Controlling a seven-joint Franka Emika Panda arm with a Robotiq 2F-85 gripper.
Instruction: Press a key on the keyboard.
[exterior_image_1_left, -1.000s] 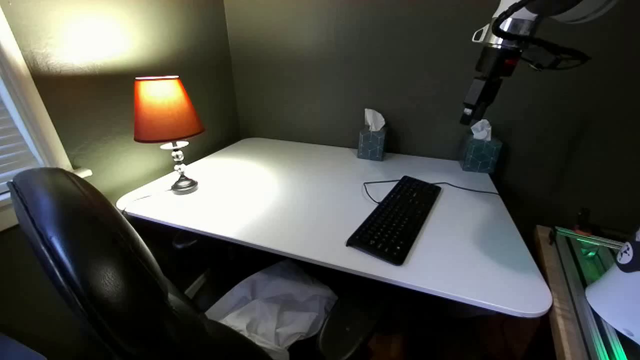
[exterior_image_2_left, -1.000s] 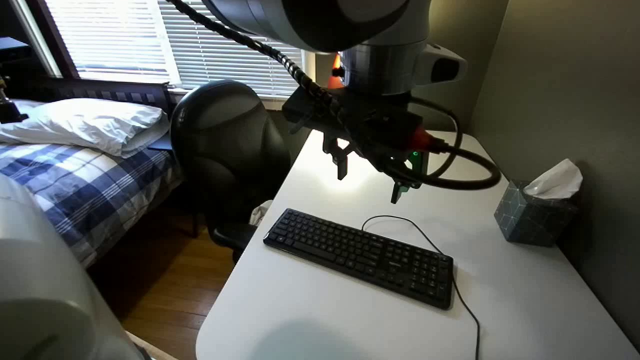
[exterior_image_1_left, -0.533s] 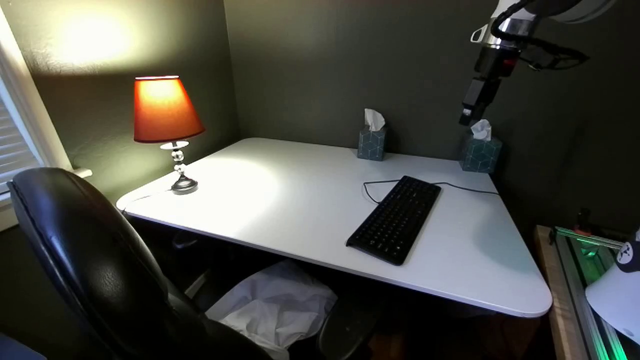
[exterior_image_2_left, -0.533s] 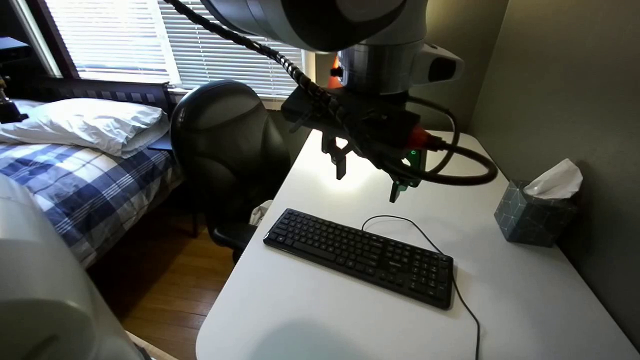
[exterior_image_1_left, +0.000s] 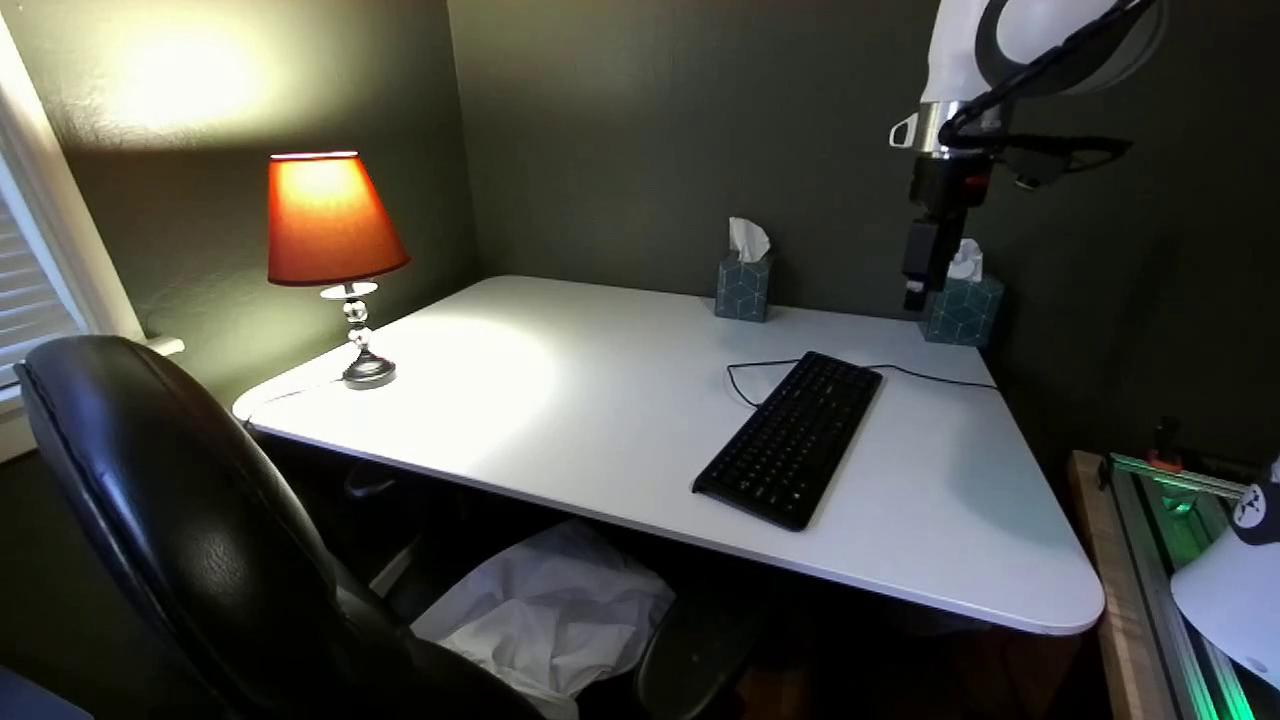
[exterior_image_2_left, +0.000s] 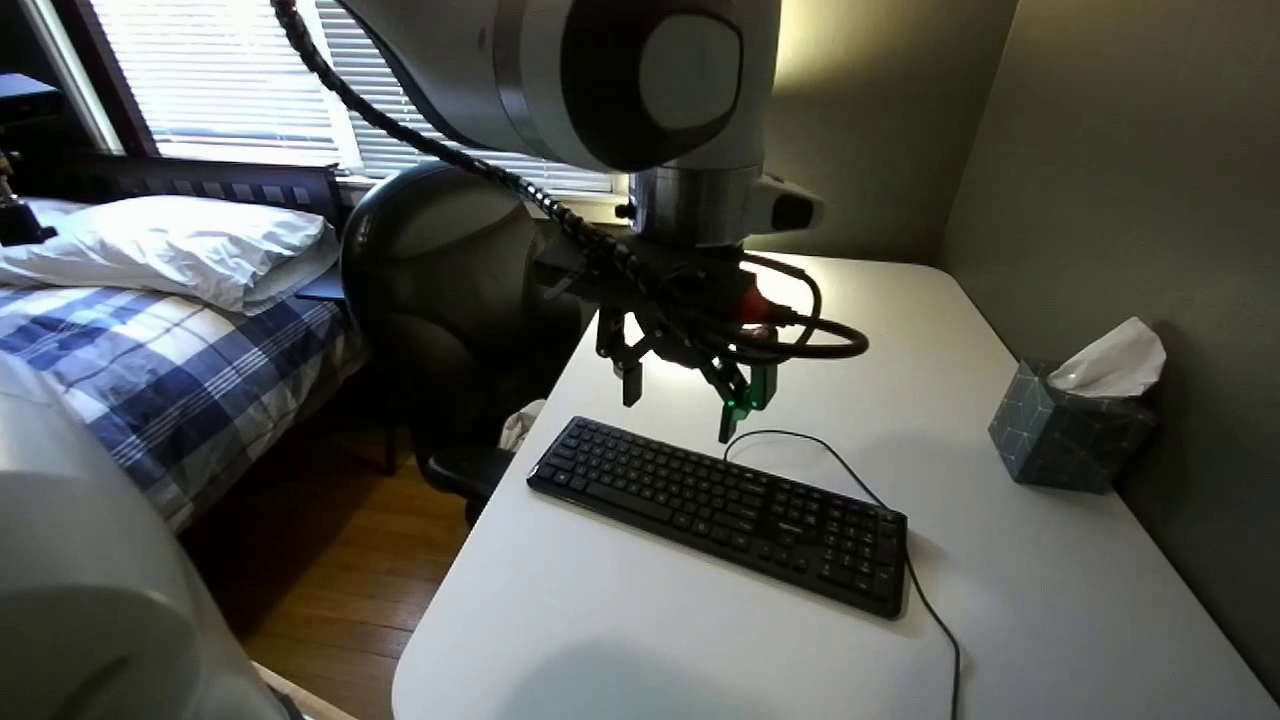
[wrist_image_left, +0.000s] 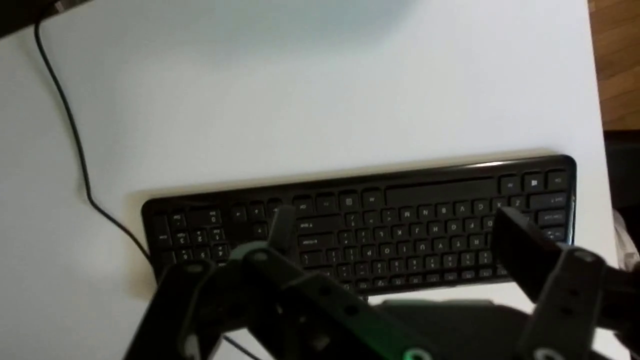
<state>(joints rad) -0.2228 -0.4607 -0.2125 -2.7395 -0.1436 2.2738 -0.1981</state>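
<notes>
The keyboard (exterior_image_2_left: 720, 510) lies flat on the white tabletop (exterior_image_2_left: 600, 600). In an exterior view its long line runs from between 9 and 10 o'clock to between 3 and 4. The number keys (exterior_image_2_left: 850, 545) are at the 3-to-4 end, and the 9-to-10 end is just beside the tabletop's edge. In the wrist view it goes almost straight from 9 to 3, with the space bar (wrist_image_left: 442, 192) on the 12 o'clock side, so the letters look upside down.

The keyboard sits in the same spot as half a second ago. The claw (exterior_image_2_left: 682, 402) has moved: in an exterior view it has come down and over toward 8 o'clock.

The keyboard is long, slim and black, with rows of dark keys and small pale letters. Its rim is shiny. A thin black cable (exterior_image_2_left: 770, 432) comes out of its far long side, bends round, slips from sight at a corner and shows again by the number end, running toward 5 o'clock.

The claw hangs in the air, higher than the keyboard and apart from it. Its two fingers (exterior_image_2_left: 632, 384) are spread wide.

A tissue box (exterior_image_2_left: 1060, 435) stands between 2 and 3 o'clock from the keyboard. A black chair (exterior_image_2_left: 455, 320) is at 10. Farther off, between 9 and 10, is a bed (exterior_image_2_left: 200, 365) with a blue and white checked cover. Farthest back are white blinds (exterior_image_2_left: 230, 80).
</notes>
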